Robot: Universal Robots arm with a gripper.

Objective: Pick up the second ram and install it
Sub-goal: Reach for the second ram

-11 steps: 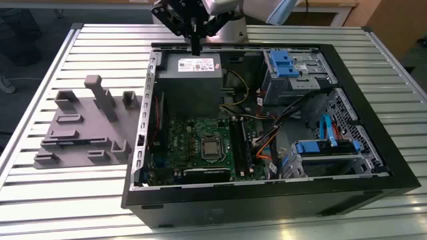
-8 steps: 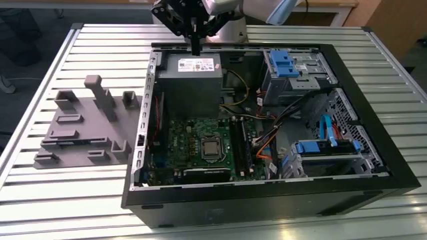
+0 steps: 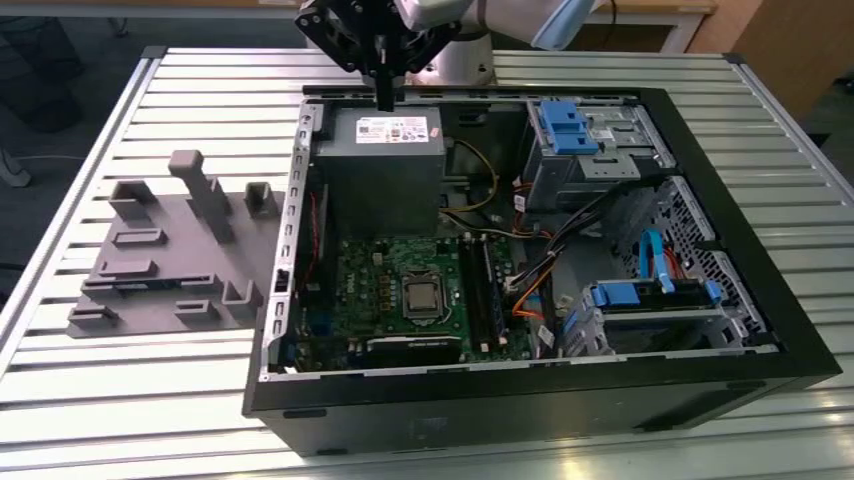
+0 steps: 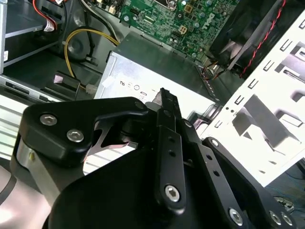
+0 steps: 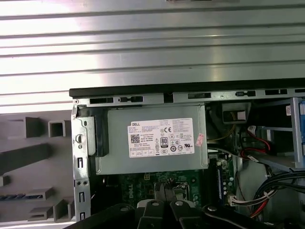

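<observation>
Gripper (image 3: 386, 103) above the power supply (image 3: 380, 150), fingers closed on nothing.
Second ram (image 5: 19, 196) seems slotted in the grey fixture (image 3: 147, 270), to the exterior view's left of the power supply; grip it squarely across its faces.

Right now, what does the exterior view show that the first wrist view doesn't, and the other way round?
Exterior view's extras: the whole black computer case, the robot arm above it, and a blue drive holder with a blue cable toward the exterior view's right.
First wrist view's extras: what may be the memory stick, a thin bluish piece lying in the grey holder.
Both: the gripper, the silver power box, the green board, the grey holder and the slatted table.
</observation>
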